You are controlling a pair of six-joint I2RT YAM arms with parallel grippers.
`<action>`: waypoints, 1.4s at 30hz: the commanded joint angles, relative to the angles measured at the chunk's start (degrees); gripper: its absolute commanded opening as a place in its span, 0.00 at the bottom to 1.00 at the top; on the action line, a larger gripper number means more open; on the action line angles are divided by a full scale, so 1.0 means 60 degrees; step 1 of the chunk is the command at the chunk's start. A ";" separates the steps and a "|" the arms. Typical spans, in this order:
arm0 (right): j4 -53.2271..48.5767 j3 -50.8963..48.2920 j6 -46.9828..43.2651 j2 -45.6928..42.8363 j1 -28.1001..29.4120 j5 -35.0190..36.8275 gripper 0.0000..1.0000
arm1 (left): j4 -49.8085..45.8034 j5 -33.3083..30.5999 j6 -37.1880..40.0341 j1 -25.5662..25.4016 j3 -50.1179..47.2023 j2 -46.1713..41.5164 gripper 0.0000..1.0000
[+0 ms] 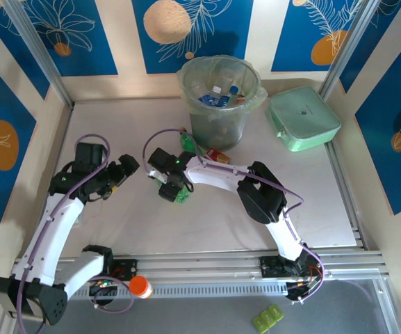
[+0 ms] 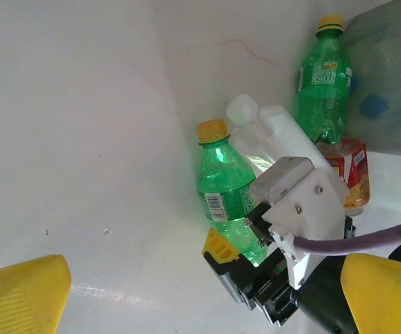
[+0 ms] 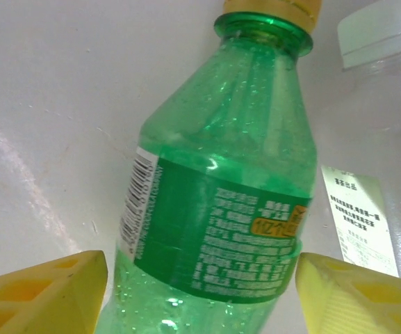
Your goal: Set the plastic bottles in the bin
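Top external view: I see the tall round translucent grey-green bin, lined with a thin clear bag, at upper centre of the white table, with several clear blue-capped plastic bottles lying inside it. A flat mint-green rounded-square box sits just right of the bin. My right gripper is down at centre frame over a green plastic bottle with a yellow cap that lies on the table, apart from the bin. A second green bottle and a red-labelled bottle lie near the bin's foot. My left gripper hangs left of centre. Left wrist view: my own yellow fingers sit in the two bottom corners, spread wide and released. At centre frame the green bottle lies with its cap toward the upper left, the right gripper's white and black body over its lower end. A clear plastic bottle with a white cap lies just behind it. The second green bottle is at upper right beside the bin's wall, the red-labelled bottle below it. Right wrist view: the green bottle runs up the middle, cap at the top edge, barcode at the left of its label. My yellow pads sit at lower left and lower right, straddling the label, close against its sides; I cannot tell whether they grip it or merely flank it. The clear bottle lies at the right edge.
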 commanded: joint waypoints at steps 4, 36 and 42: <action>-0.0432 0.0127 0.0417 0.0516 -0.0135 -0.0052 0.68 | 0.0683 0.0298 -0.0497 0.0122 -0.0022 0.0150 0.99; 0.0465 -0.2854 0.1471 -0.5272 0.0553 -0.0542 0.46 | 0.0285 -0.0554 -0.0812 0.0100 0.0449 -0.0076 0.99; 0.1166 -0.2194 0.2315 -0.7136 -0.0408 -0.1164 0.46 | 0.1085 -0.0036 -0.0833 0.0079 0.0401 0.0337 0.99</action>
